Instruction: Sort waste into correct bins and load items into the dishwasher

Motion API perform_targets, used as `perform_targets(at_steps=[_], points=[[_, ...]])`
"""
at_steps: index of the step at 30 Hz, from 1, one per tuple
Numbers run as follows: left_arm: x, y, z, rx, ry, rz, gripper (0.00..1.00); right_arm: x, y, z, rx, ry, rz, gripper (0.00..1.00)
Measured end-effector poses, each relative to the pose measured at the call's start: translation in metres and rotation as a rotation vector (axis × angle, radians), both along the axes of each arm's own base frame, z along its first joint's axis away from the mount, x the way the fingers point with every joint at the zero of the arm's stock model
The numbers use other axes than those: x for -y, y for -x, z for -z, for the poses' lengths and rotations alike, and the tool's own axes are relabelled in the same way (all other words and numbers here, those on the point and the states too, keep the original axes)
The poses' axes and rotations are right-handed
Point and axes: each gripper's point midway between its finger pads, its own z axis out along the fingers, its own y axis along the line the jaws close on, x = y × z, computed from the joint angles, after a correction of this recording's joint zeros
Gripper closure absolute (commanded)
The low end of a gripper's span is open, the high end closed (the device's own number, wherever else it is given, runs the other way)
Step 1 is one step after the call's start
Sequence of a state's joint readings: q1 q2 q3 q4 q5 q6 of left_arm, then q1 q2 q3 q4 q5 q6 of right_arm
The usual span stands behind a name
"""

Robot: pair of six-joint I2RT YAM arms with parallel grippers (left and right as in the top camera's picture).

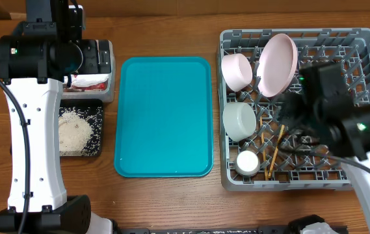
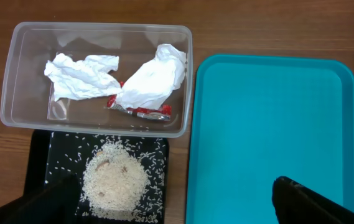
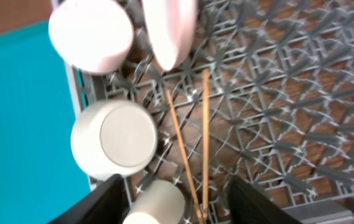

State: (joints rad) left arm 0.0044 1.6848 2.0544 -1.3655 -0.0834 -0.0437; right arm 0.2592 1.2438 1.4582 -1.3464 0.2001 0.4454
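The clear tub [image 2: 15, 74] holds two crumpled napkins [image 2: 80, 74] [image 2: 155, 78] and a red-marked wrapper [image 2: 140, 111]. The black tray [image 2: 40, 149] below it holds a heap of rice [image 2: 114, 177]. My left gripper [image 2: 177, 208] is open and empty above the clear tub. The grey dish rack [image 1: 360, 39] holds the pinkish plate [image 1: 277, 63] on edge, two bowls [image 1: 237, 70] [image 1: 240, 121], the small cup [image 1: 248, 161] and two chopsticks [image 1: 276, 153]. My right gripper [image 3: 180, 202] is open over the rack floor; the chopsticks [image 3: 192, 143] lie between its fingers, beside the cup [image 3: 158, 202].
The large teal tray [image 1: 165, 117] lies between the bins and the rack, with nothing on it. The right arm [image 1: 341, 110] covers the rack's middle. The wooden table [image 1: 165, 201] shows around everything.
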Motion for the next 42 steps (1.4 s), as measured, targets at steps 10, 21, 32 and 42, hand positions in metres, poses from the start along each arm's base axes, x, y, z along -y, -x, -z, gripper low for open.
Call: perform_targets(at_steps=[10,21,32,42], points=[[0.000,0.000,0.000,0.000,0.000,0.000,0.00,0.037,-0.027,0.094,-0.159,0.117,0.151,0.76],[0.000,0.000,0.000,0.000,0.000,0.000,0.00,0.050,-0.045,0.128,-0.179,0.205,0.218,0.69],[0.000,0.000,0.000,0.000,0.000,0.000,0.00,0.049,-0.047,0.130,-0.170,0.195,0.215,0.42],[0.000,0.000,0.000,0.000,0.000,0.000,0.00,0.033,-0.058,0.131,-0.146,0.131,0.139,0.38]])
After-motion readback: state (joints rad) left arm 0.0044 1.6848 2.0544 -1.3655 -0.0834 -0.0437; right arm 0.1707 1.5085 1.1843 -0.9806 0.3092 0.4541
